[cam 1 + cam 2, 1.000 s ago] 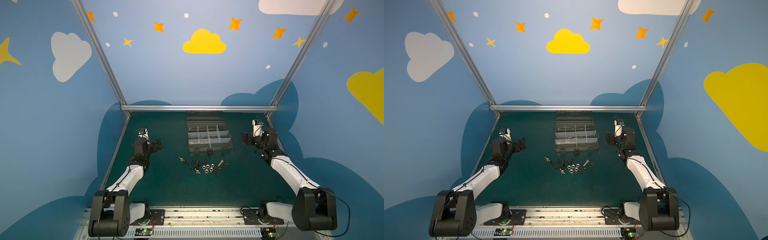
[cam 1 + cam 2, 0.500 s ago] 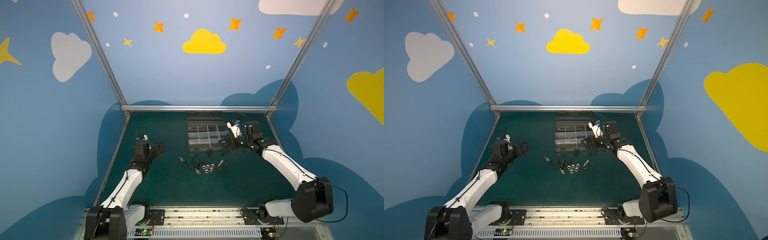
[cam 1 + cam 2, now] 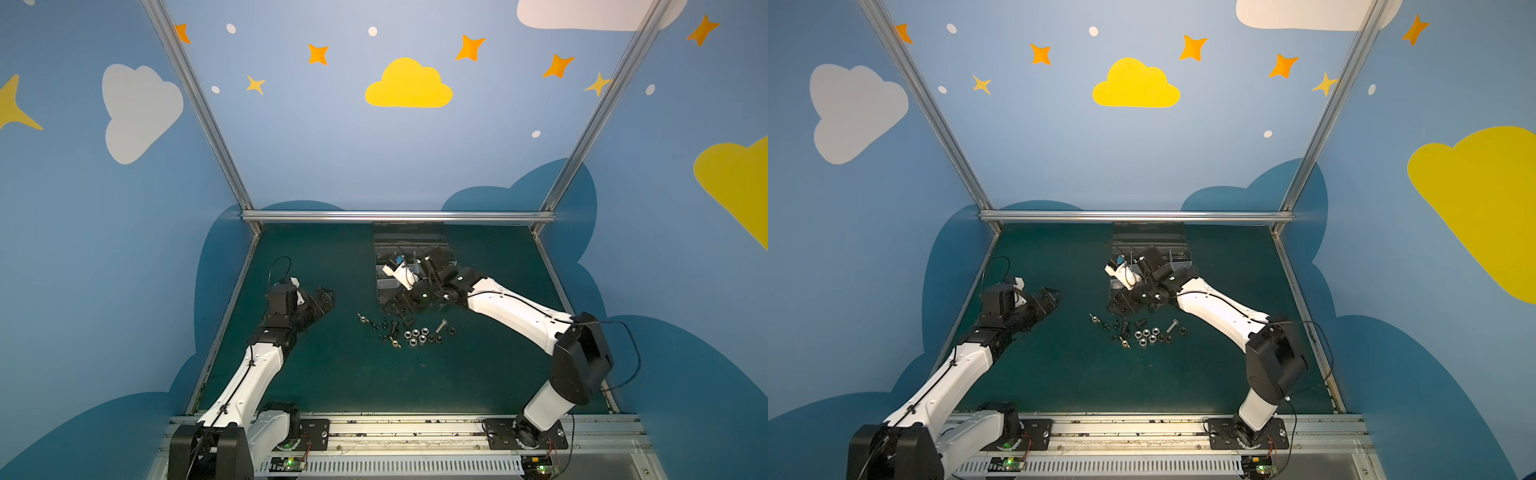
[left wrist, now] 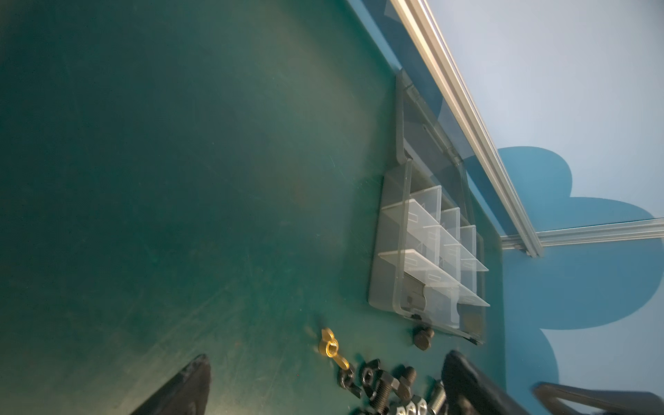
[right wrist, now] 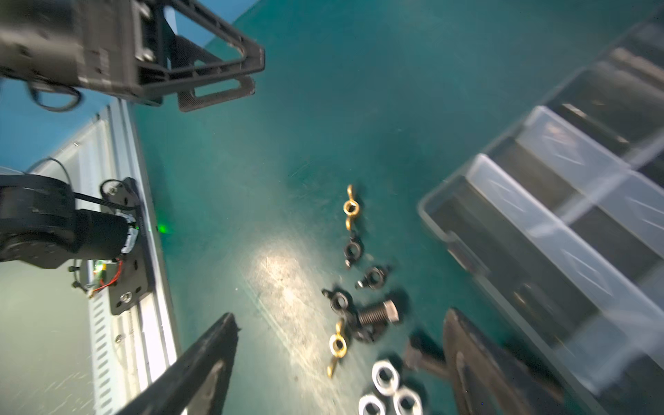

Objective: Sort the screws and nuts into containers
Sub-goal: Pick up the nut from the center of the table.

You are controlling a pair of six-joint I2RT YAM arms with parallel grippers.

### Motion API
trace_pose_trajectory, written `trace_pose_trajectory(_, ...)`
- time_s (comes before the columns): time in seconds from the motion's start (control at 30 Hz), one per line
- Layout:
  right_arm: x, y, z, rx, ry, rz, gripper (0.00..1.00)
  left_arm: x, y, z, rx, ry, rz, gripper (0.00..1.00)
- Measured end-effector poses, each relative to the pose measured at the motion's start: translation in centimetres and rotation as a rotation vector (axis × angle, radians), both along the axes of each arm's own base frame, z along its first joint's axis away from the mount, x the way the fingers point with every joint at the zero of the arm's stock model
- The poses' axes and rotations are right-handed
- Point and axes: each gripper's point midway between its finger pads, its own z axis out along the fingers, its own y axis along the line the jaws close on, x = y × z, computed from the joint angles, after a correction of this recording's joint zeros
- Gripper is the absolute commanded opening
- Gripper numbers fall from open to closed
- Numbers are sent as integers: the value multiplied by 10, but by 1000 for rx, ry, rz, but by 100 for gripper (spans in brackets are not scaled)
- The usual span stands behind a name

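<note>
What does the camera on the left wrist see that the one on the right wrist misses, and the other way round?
Left wrist only: the corner where the cage's metal frame bars meet.

Right wrist only: the left pincer seen from outside, open, and an arm's base near a green light.

Both: the divided organiser box, a brass wing nut, dark screws and the green mat.
</note>
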Motion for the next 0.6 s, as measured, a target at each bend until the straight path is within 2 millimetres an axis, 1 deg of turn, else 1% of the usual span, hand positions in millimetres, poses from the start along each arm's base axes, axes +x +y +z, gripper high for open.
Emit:
trace_pose_trajectory(0.13, -3, 31, -31, -72, 9, 40, 86, 0, 4, -7, -46, 36, 8, 100)
trace_pose_trajectory(0.2, -3, 40, -43, -96, 13, 47, 86, -2, 7, -10, -65, 51, 18, 100)
trace_pose_trajectory(0.27, -3, 45, -52, -111, 21, 51, 85, -3, 10, -10, -76, 56, 26, 100)
trace_pose_trajectory(0.37, -1, 49, -60, -121, 31, 47, 84, -7, 14, -10, -87, 55, 39, 100)
trace_pose_trajectory(0.47, 5, 55, -63, -117, 31, 42, 80, -11, 17, -9, -107, 48, 51, 100)
trace_pose_trajectory(0.53, 8, 60, -65, -113, 31, 41, 74, -13, 17, -12, -119, 53, 55, 100)
trace_pose_trajectory(0.6, 10, 62, -70, -118, 37, 41, 71, -15, 16, -14, -132, 62, 55, 100)
